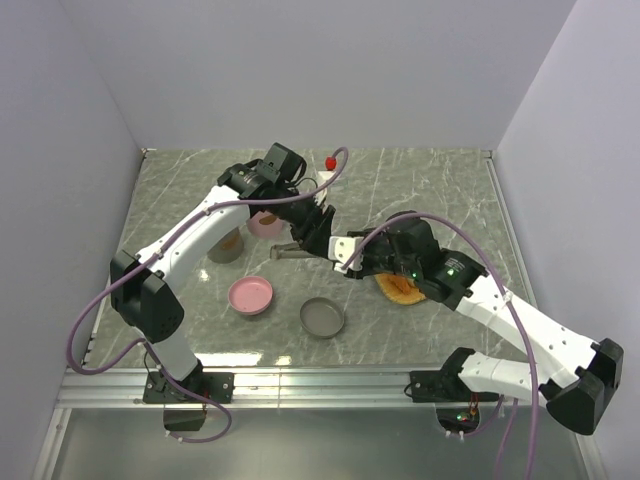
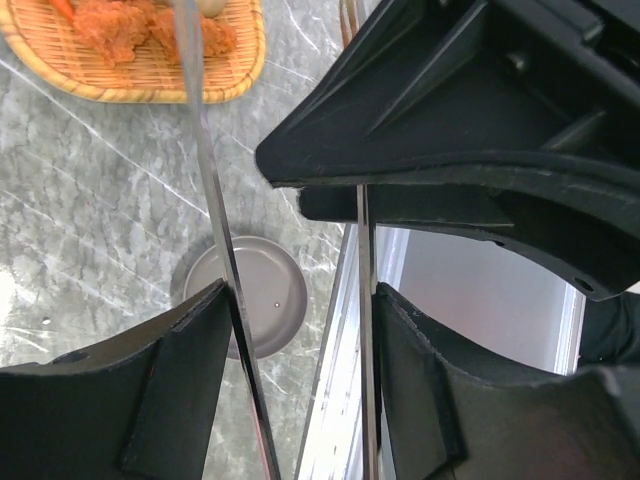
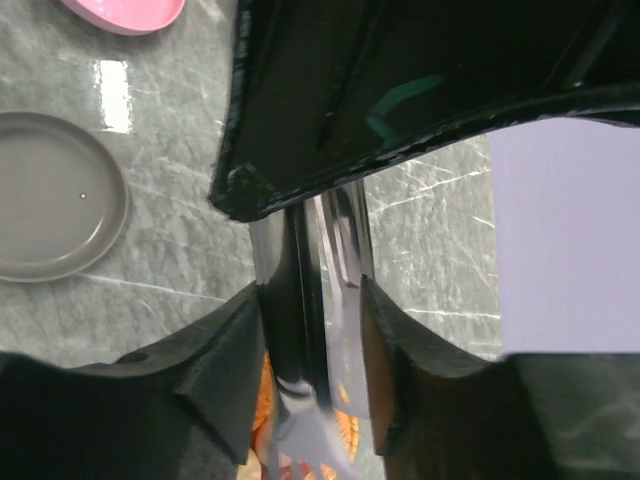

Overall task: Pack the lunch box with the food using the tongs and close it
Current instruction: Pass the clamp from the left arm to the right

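Note:
The silver tongs (image 2: 228,290) run between both grippers above the middle of the table. My left gripper (image 2: 300,300) presses one finger on each tong arm, with the arms still spread in a V. My right gripper (image 3: 310,300) is closed round the tongs (image 3: 340,300) nearer their tips, and its fingers touch both sides. In the top view the left gripper (image 1: 322,240) and right gripper (image 1: 345,252) meet nose to nose. Orange food chunks (image 2: 120,25) lie in an orange woven tray (image 2: 130,85). The lunch box looks to be the open pink round bowl (image 1: 250,296) with a grey round lid (image 1: 322,317) beside it.
The orange tray (image 1: 402,290) sits mostly under my right arm. A second pink container (image 1: 265,222) and a grey cup (image 1: 225,245) stand under the left arm. A small red item (image 1: 330,160) rests near the back wall. Walls close in the table on three sides.

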You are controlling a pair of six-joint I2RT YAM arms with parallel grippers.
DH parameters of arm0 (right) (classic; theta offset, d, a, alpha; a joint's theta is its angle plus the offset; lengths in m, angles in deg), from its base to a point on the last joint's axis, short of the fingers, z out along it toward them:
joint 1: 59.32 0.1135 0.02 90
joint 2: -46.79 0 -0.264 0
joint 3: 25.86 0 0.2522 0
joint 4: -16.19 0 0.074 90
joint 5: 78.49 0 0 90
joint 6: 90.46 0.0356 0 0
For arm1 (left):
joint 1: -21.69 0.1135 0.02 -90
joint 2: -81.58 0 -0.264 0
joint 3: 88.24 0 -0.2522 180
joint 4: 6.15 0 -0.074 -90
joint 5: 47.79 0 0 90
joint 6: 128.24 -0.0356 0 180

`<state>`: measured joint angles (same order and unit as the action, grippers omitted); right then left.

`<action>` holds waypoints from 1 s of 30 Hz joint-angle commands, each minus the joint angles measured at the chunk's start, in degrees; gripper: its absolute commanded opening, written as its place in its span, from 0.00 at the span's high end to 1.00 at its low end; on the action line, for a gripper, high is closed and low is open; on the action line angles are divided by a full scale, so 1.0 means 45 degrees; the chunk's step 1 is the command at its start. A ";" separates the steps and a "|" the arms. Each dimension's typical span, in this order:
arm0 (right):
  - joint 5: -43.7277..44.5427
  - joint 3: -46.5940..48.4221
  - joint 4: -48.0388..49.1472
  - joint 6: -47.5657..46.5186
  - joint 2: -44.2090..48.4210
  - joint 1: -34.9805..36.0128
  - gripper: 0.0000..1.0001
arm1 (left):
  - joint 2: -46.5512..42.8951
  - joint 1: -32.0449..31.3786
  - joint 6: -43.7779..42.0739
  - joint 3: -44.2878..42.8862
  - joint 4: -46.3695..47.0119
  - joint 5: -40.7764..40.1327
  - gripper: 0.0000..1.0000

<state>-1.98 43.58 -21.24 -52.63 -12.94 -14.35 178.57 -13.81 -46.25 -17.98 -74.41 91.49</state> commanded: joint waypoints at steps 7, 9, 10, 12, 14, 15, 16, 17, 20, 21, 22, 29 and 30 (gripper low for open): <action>0.0401 0.0947 0.0023 0.0126 -0.0361 0.0163 0.61 | -0.0577 -0.0157 -0.0544 0.0099 -0.0135 0.0885 0.39; 0.0363 0.1005 -0.0015 0.0224 -0.0400 0.0163 0.62 | -0.0538 -0.0157 -0.0583 0.0080 -0.0213 0.0866 0.39; 0.0363 0.1025 -0.0074 0.0302 -0.0400 0.0163 0.64 | -0.0538 -0.0176 -0.0622 0.0080 -0.0232 0.0866 0.39; 0.0324 0.1064 -0.0113 0.0322 -0.0420 0.0163 0.64 | -0.0557 -0.0196 -0.0622 0.0099 -0.0252 0.0847 0.40; 0.0323 0.1045 -0.0113 0.0322 -0.0439 0.0163 0.65 | -0.0538 -0.0254 -0.0622 0.0099 -0.0252 0.0808 0.39; 0.0323 0.1045 -0.0133 0.0322 -0.0458 0.0163 0.65 | -0.0557 -0.0274 -0.0661 0.0080 -0.0291 0.0788 0.39; 0.0323 0.1045 -0.0171 0.0322 -0.0478 0.0163 0.65 | -0.0519 -0.0274 -0.0719 0.0080 -0.0369 0.0769 0.38; 0.0304 0.1045 -0.0172 0.0303 -0.0497 0.0163 0.65 | -0.0518 -0.0312 -0.0759 0.0080 -0.0389 0.0788 0.37; 0.0265 0.1064 -0.0269 0.0302 -0.0517 0.0163 0.65 | -0.0518 -0.0352 -0.0856 0.0138 -0.0447 0.0768 0.35; 0.0246 0.1122 -0.0308 0.0341 -0.0536 0.0182 0.66 | -0.0518 -0.0371 -0.0915 0.0139 -0.0447 0.0768 0.35; 0.0226 0.1142 -0.0425 0.0322 -0.0575 0.0182 0.66 | -0.0518 -0.0391 -0.0896 0.0139 -0.0447 0.0749 0.35; 0.0187 0.1181 -0.0484 0.0303 -0.0576 0.0182 0.66 | -0.0499 -0.0527 -0.0837 0.0236 -0.0350 0.0398 0.35; 0.0167 0.1143 -0.0484 0.0225 -0.0556 0.0163 0.66 | -0.0479 -0.0528 -0.0818 0.0256 -0.0330 0.0436 0.35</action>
<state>-1.83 45.98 -25.19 -51.73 -15.45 -13.81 178.57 -15.08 -49.38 -16.98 -75.48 91.69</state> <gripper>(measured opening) 0.346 0.651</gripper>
